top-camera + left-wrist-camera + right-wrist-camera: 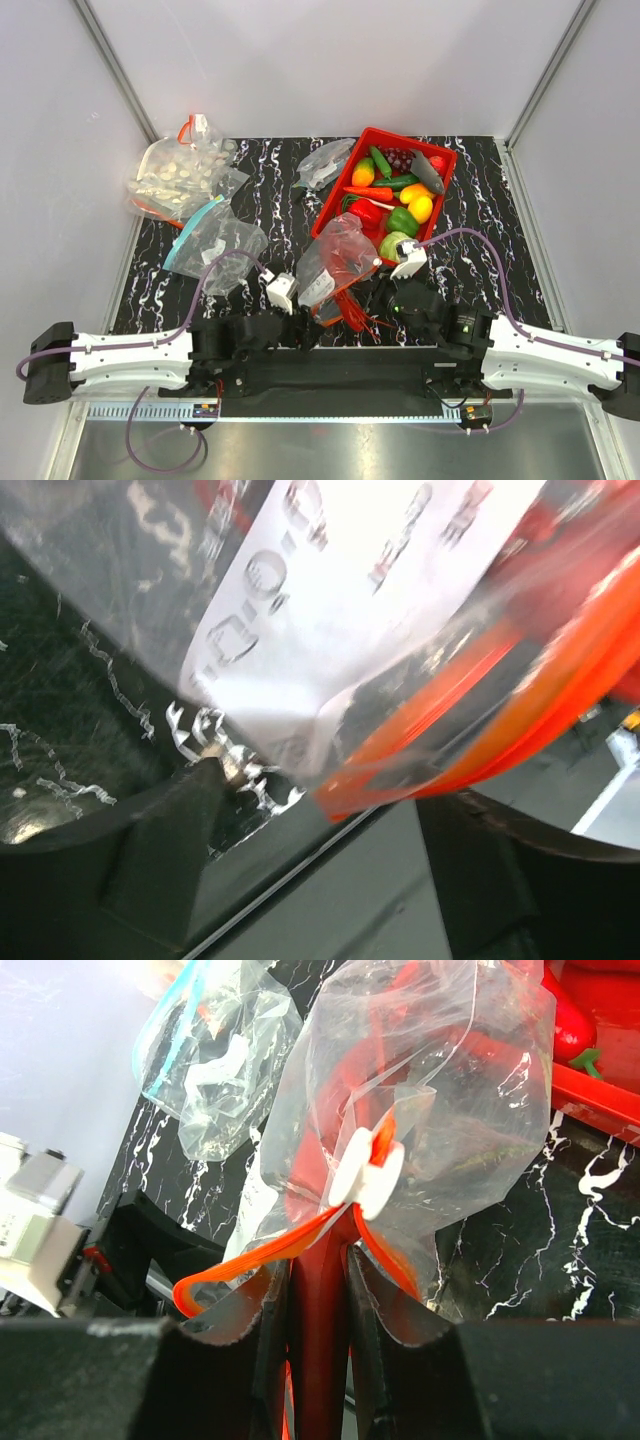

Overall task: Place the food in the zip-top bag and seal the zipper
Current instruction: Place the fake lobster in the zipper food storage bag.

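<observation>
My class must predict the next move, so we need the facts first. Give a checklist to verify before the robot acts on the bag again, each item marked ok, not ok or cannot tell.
1. Food inside the zip-top bag: ok, red pieces show through the plastic.
2. All food bagged: not ok, peppers lie in the red tray.
3. Right gripper on the zipper: ok, shut on the strip.
4. Left gripper holding the bag: not ok, fingers apart.
5. Zipper sealed along its length: cannot tell, much of the strip beyond the white slider is out of view.
</observation>
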